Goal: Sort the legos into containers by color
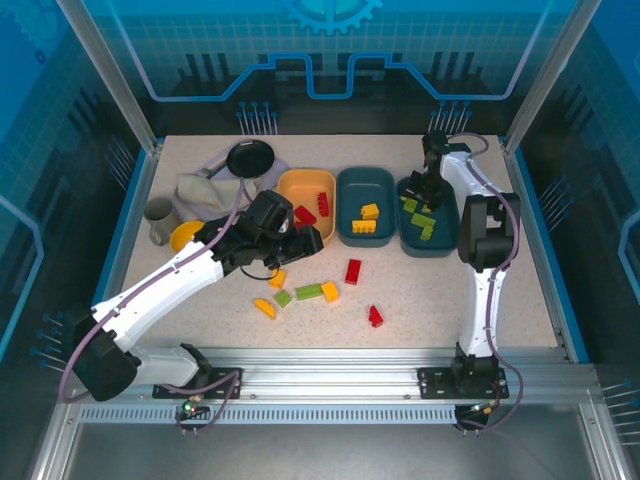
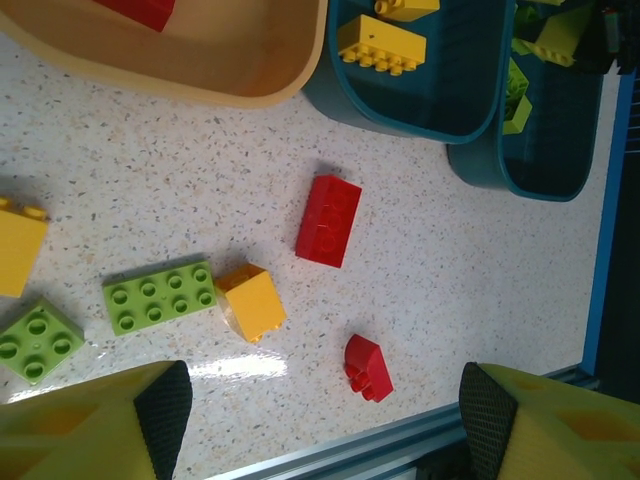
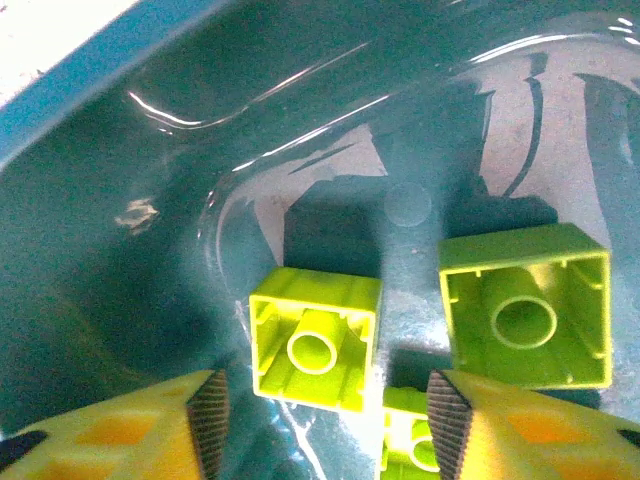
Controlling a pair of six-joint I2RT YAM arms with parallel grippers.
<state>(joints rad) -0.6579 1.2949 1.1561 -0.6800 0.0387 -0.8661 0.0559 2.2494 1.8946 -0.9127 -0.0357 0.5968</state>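
Left gripper (image 2: pixel 325 408) jaws apart (arm stretched forward, raised); right gripper (image 3: pixel 320 410) jaws parted, pointing down.

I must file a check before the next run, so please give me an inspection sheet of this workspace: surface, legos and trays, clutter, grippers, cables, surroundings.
Surface: speckled light table, nothing spilled.
Job's things: red bricks in the orange-yellow tray; yellow bricks in the middle teal tray; green bricks in the right teal tray; seven loose bricks on the table.
Clutter: grey cup, yellow bowl, grey cloth, black dish.
Grippers: left gripper open, near the loose bricks; right gripper open over the green bricks.
Cables: a purple cable along each arm.
Surroundings: blue see-through walls, metal rail at the near edge.
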